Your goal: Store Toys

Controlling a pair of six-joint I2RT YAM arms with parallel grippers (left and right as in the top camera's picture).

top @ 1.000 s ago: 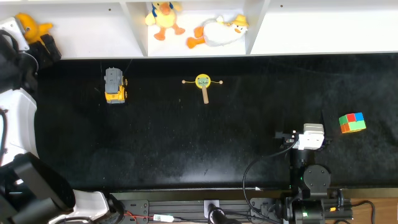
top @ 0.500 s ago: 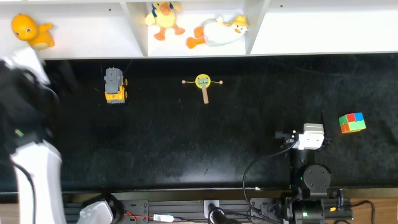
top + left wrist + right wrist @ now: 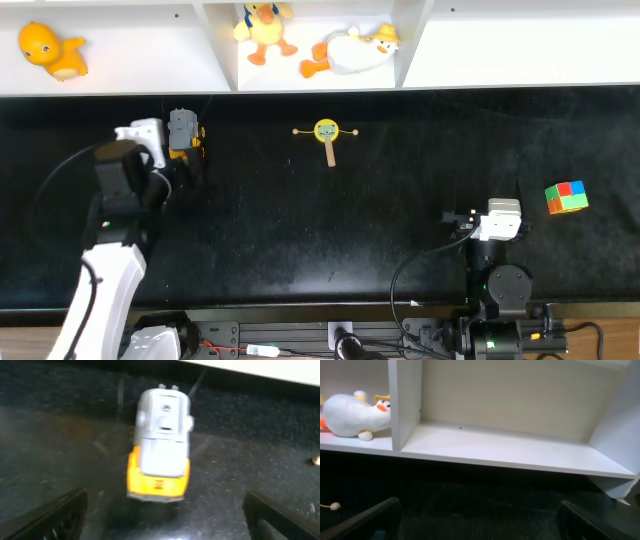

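Observation:
A grey and yellow toy truck (image 3: 184, 136) (image 3: 160, 455) stands on the black table near the shelf. My left gripper (image 3: 162, 150) (image 3: 165, 532) is just left of it in the top view, open, with the truck a short way ahead between the fingers and untouched. A yellow duck (image 3: 50, 48) sits in the left shelf compartment. A plush duck (image 3: 265, 27) and a white goose (image 3: 350, 50) (image 3: 352, 414) lie in the middle compartment. On the table are a small rattle drum (image 3: 327, 133) and a coloured cube (image 3: 566, 197). My right gripper (image 3: 482, 222) (image 3: 480, 532) is open and holds nothing.
The white shelf (image 3: 520, 45) runs along the table's far edge, and its right compartment (image 3: 510, 447) faces my right gripper. Cables and the arm bases sit along the near edge.
My left arm has drawn back from the left shelf compartment, leaving the yellow duck there, and swung right to the toy truck. The right arm has not moved.

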